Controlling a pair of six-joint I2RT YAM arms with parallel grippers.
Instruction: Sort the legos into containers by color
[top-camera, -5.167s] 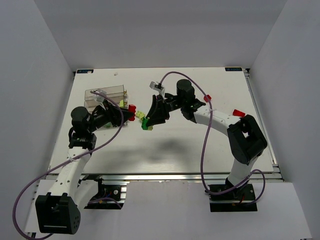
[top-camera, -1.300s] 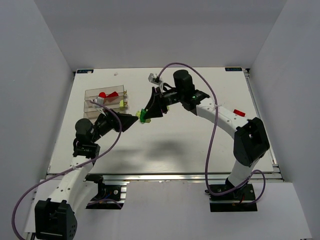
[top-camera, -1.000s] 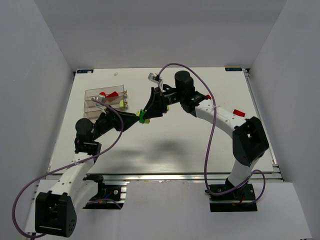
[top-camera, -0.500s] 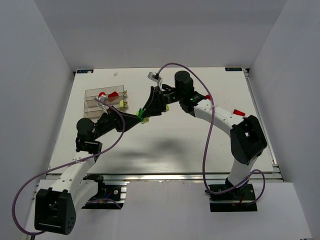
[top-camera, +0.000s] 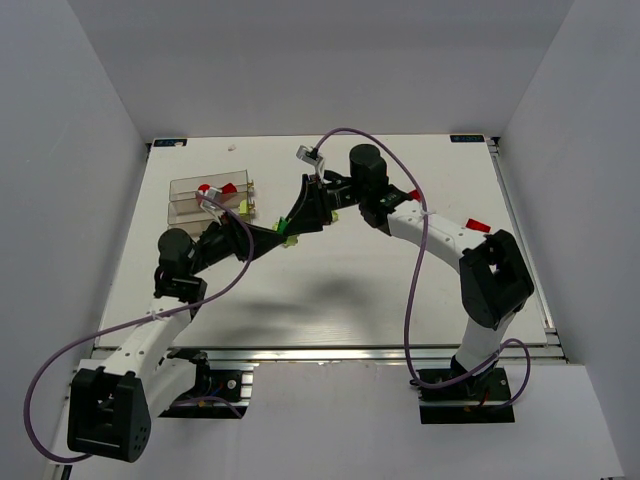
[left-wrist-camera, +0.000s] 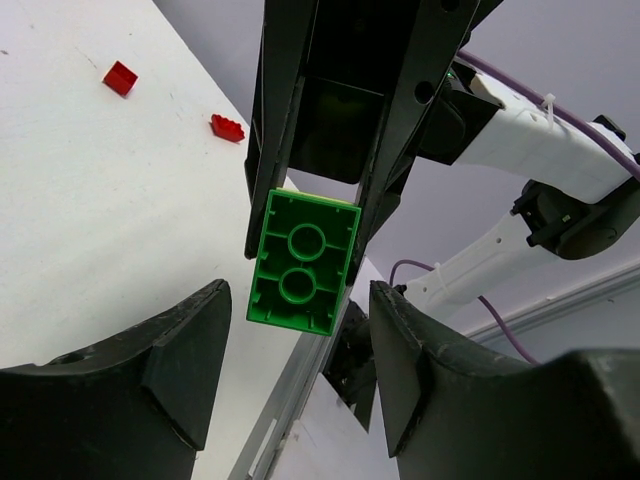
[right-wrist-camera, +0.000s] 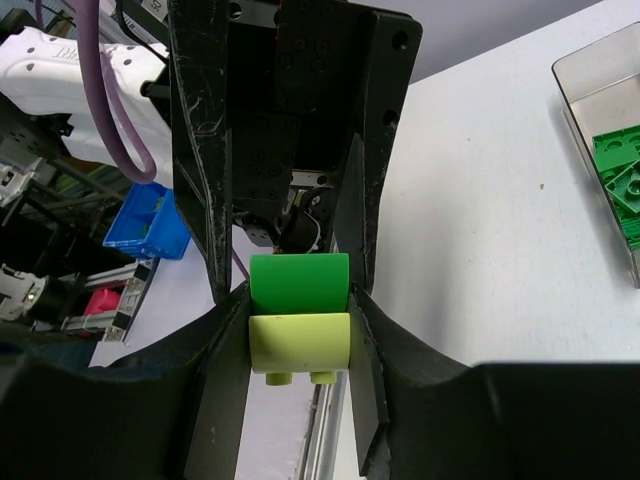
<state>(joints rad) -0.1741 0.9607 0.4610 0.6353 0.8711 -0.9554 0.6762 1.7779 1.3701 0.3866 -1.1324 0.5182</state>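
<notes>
Over the bench (top-camera: 400, 290), just beside the tray (top-camera: 185, 205), it's a mid-air face-off!
The right end effector (top-camera: 289, 226) is clamped tight on the green brick (left-wrist-camera: 303, 262), with a lime brick (right-wrist-camera: 298, 343) stuck to it, both held up off the bench. The left end effector (left-wrist-camera: 298, 290) gapes wide, fingers spread to either side of the green brick, gripping nothing. Two red bricks (left-wrist-camera: 120, 77) lie on the bench beyond.
</notes>
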